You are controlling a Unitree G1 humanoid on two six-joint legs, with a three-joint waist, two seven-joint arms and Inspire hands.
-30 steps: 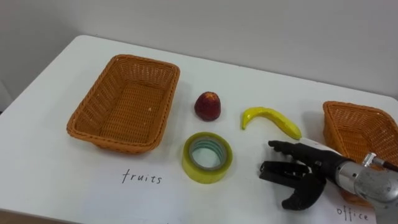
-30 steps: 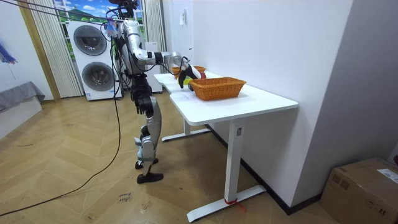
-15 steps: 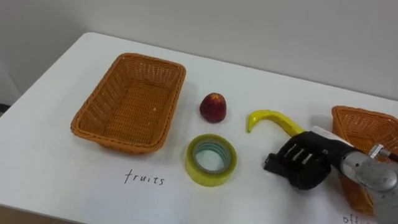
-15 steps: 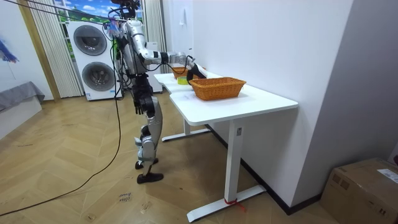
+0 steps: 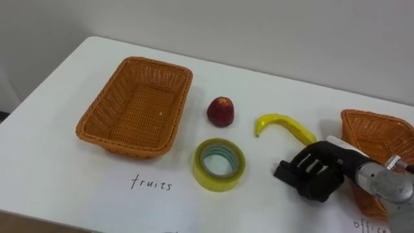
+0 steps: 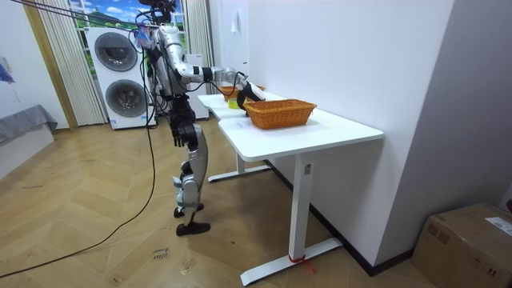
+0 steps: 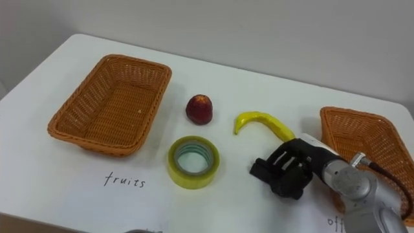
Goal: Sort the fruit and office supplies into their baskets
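A yellow banana lies on the white table, right of a red apple. My right hand rests on the table just in front of the banana's right end, its dark fingers partly curled. A roll of yellow tape lies flat in front of the apple. At the left stands the empty wicker basket above the handwritten word "fruits". The second wicker basket sits at the right edge, behind my right wrist.
The handwritten word "office" is partly seen below the right basket. The table's far edge meets a white wall. In the room view I stand upright at the table's end, with stacked washing machines behind me.
My right hand stayed just in front of the banana's right end and its fingers went from stretched out to partly curled. The view shifted slightly.
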